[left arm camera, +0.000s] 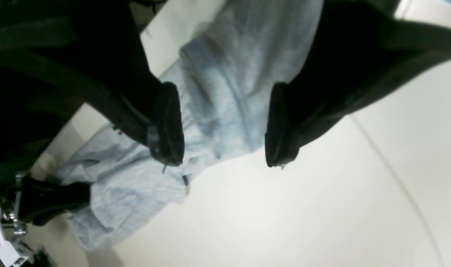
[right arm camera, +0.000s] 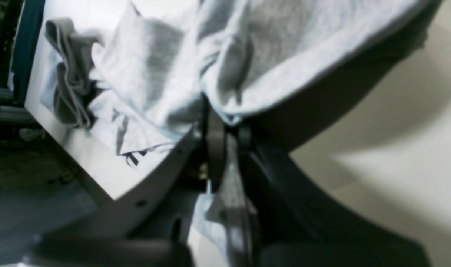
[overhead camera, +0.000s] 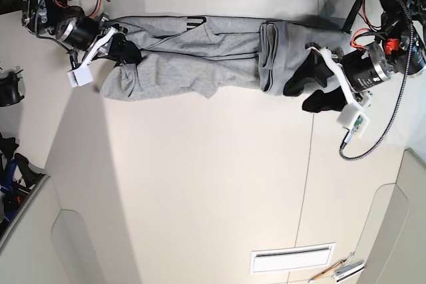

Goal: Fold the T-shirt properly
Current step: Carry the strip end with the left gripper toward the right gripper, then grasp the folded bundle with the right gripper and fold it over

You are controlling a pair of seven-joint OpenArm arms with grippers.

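1. From my overhead base view, the T-shirt [overhead camera: 200, 61] lies stretched in a long, rumpled band across the far edge of the white table [overhead camera: 200, 184], bunched into folds towards its right-hand end.
2. My right gripper [overhead camera: 123, 51], at the left of that view, sits at the shirt's end; in its wrist view the two dark fingers [right arm camera: 215, 144] are pressed together on a pinch of grey cloth [right arm camera: 229, 163], with more fabric draped over and above them.
3. Black lettering [right arm camera: 134, 155] peeks out at a crumpled edge of the shirt in the right wrist view.
4. My left gripper [overhead camera: 313, 91], at the right of the base view, hangs at the shirt's other end with its jaws spread wide.
5. In the left wrist view, the black pads [left arm camera: 168, 126] stand well apart, the shirt [left arm camera: 225, 92] showing between them and bare tabletop [left arm camera: 321, 207] below; I see nothing held.
6. A white vent grille [overhead camera: 291, 258] and some pens [overhead camera: 339, 271] lie near the table's lower right corner.
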